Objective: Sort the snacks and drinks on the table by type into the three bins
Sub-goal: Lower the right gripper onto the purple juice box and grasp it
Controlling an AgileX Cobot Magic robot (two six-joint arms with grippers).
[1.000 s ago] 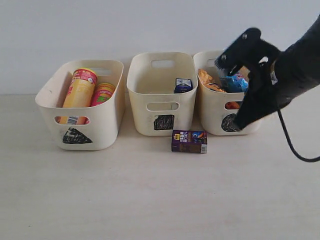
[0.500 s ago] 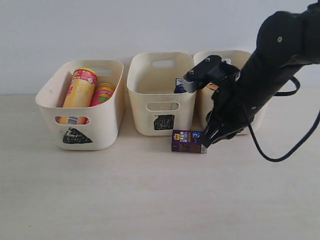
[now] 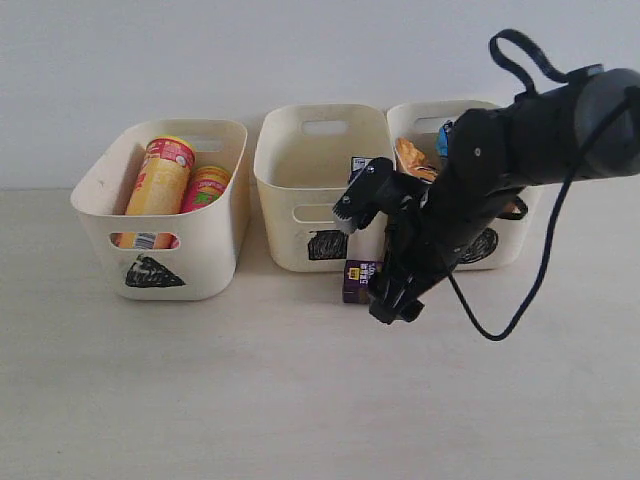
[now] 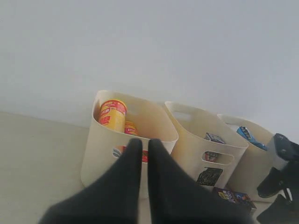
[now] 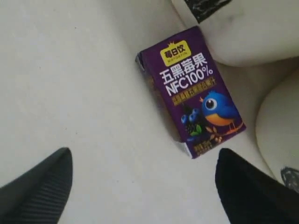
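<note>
A dark purple drink carton lies flat on the table in front of the square and circle bins, half hidden in the exterior view. My right gripper hangs low over it, open, the carton just beyond its fingertips and nothing between them. The triangle bin holds a yellow tube and a pink tube. In the square bin stands a second carton. The circle bin holds an orange bag and a blue packet. My left gripper is shut, empty, away from the bins.
The three bins stand in a row against a plain white wall. The right arm's black cable loops down beside the circle bin. Bare table stretches in front of the bins.
My right arm swung from above the circle bin down to the table in front of the square bin, and its jaws opened over the dark carton. The carton has not moved.
</note>
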